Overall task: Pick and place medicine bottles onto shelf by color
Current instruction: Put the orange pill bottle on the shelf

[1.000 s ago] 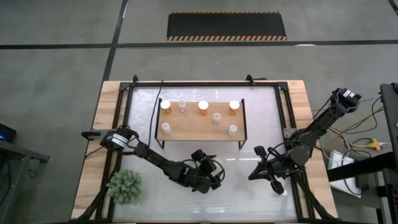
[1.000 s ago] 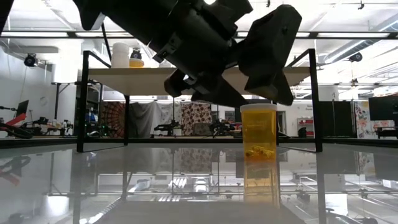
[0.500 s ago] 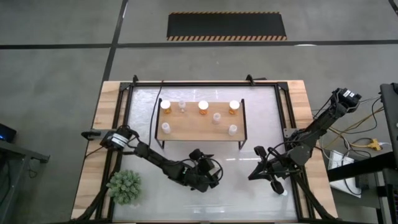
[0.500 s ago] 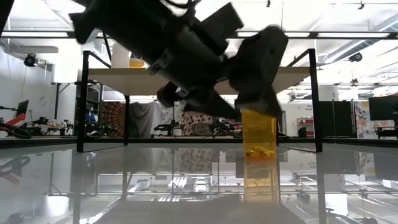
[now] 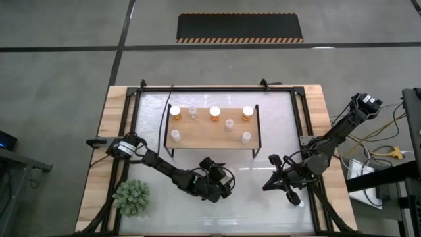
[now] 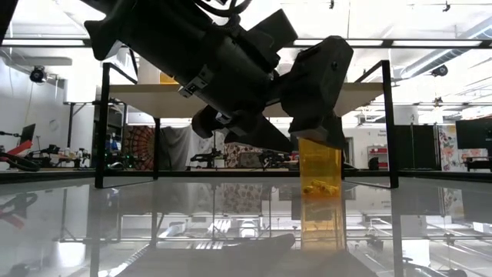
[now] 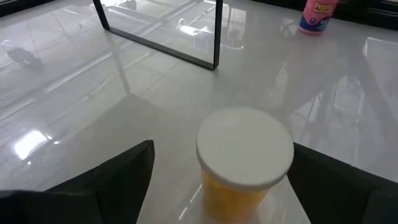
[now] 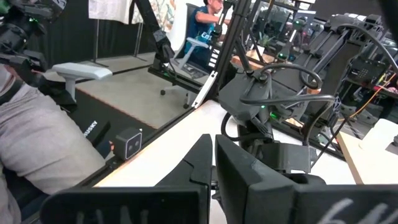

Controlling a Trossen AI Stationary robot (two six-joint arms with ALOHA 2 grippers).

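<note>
An orange medicine bottle (image 7: 244,149) with a white cap stands upright on the glossy table top, and also shows in the low view (image 6: 319,181). My left gripper (image 7: 222,152) is open, with one finger on each side of the bottle, apart from it. In the high view my left gripper (image 5: 219,185) hides the bottle. The shelf (image 5: 212,131) stands at the far middle. It carries three orange bottles (image 5: 215,110) along its far edge and several clear ones (image 5: 229,124). My right gripper (image 5: 271,179) is shut and empty near the table's right side.
A green spiky plant (image 5: 133,197) stands at the near left corner. A pink bottle (image 7: 317,12) stands on the table beyond the orange one. The shelf's black legs (image 7: 216,37) stand just beyond my left gripper. A person sits beyond the table (image 8: 205,18).
My left gripper has come down and a little toward the table's left, so that its fingers now stand around the orange bottle's top. The bottle has stayed where it was.
</note>
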